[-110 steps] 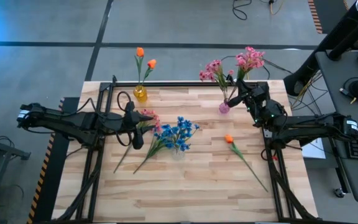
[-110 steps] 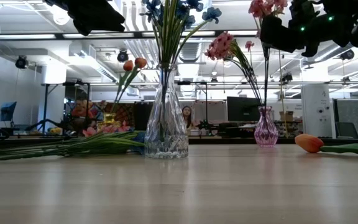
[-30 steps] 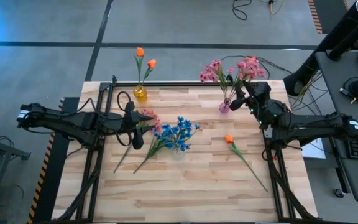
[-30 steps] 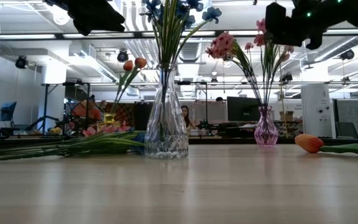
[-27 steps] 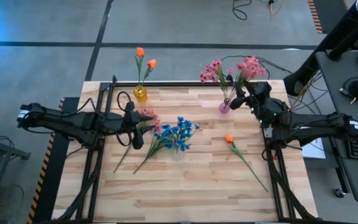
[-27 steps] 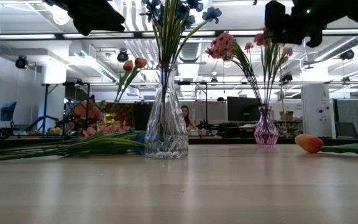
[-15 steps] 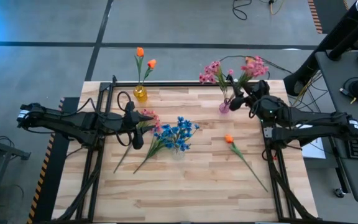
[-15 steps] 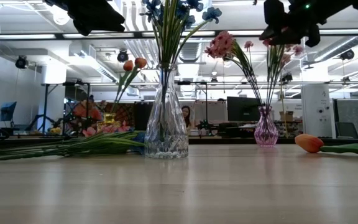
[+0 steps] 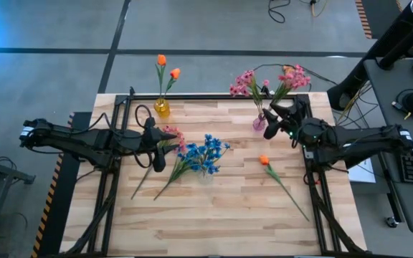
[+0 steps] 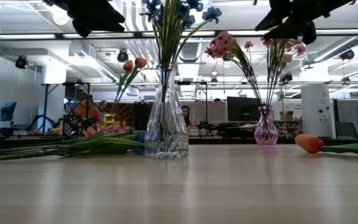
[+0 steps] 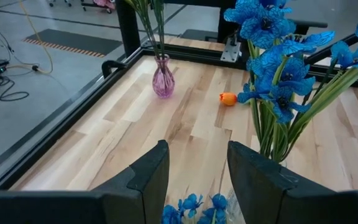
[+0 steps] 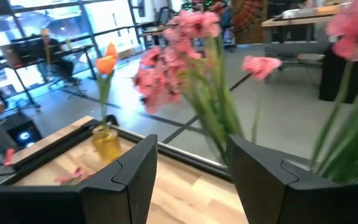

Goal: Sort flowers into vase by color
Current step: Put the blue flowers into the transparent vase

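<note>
Pink sprays (image 9: 288, 74) stand in the pink vase (image 9: 259, 123) — right gripper (image 9: 272, 125) beside it, fingers spread, empty; left gripper (image 9: 158, 162) spread near the clear vase (image 10: 165, 127), waiting.

Left gripper (image 9: 158, 160) and right gripper (image 9: 269, 127), both agape, empty.

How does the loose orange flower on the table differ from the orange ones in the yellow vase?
The loose orange flower lies flat on the table, right of the middle; the orange flowers in the yellow vase stand upright at the far edge. It is one stem; they are two. Both have orange buds on green stalks.
</note>
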